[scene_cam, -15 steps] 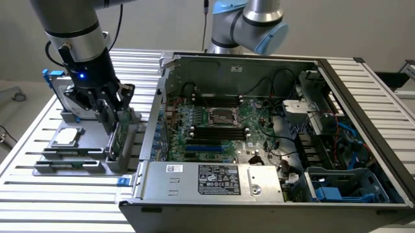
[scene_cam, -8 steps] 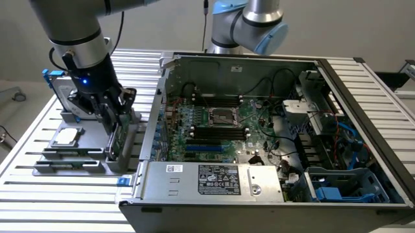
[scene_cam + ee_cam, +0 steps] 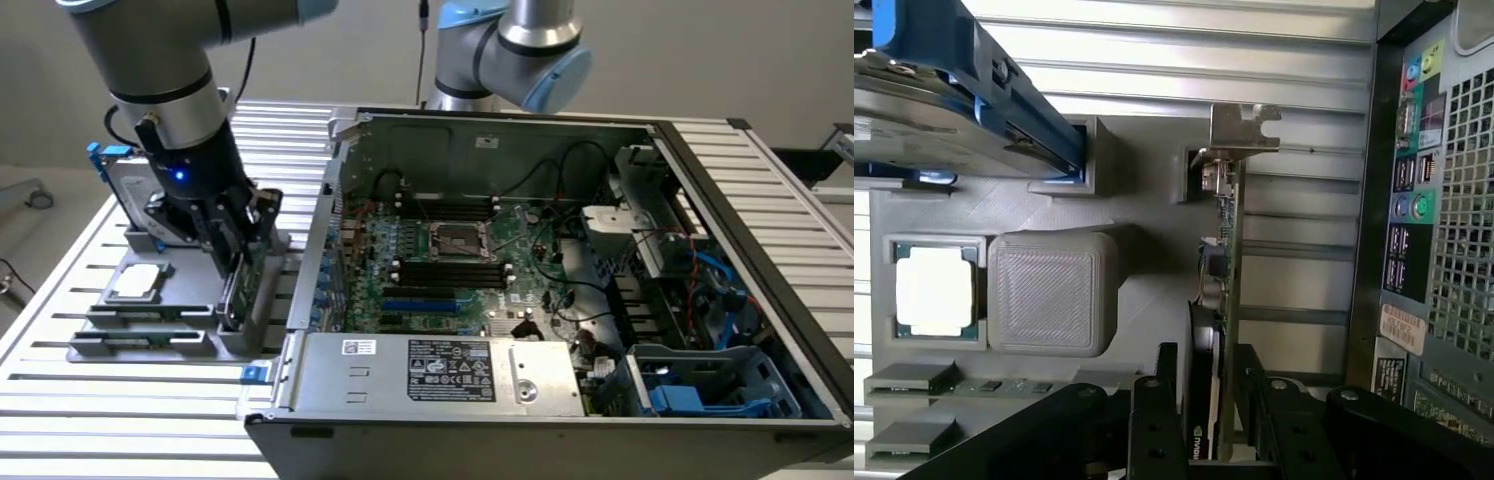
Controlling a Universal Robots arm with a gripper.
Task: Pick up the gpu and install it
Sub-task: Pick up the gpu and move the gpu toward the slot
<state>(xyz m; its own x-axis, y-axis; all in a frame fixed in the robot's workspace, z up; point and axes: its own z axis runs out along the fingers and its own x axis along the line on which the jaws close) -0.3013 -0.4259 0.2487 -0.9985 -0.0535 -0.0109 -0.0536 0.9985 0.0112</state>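
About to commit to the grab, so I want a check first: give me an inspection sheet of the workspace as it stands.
Surface: slatted metal table, grey holder on it.
Job's things: gpu stands on edge in the holder, not in the computer case.
Clutter: hard drive with blue frame, processor chip, memory sticks, all in the holder.
Grippers: gripper open, one finger each side of the gpu.
Cables: black cable beside the arm; wiring inside the computer case.
Surroundings: computer case open, on the exterior view's right of the holder; second arm behind it.
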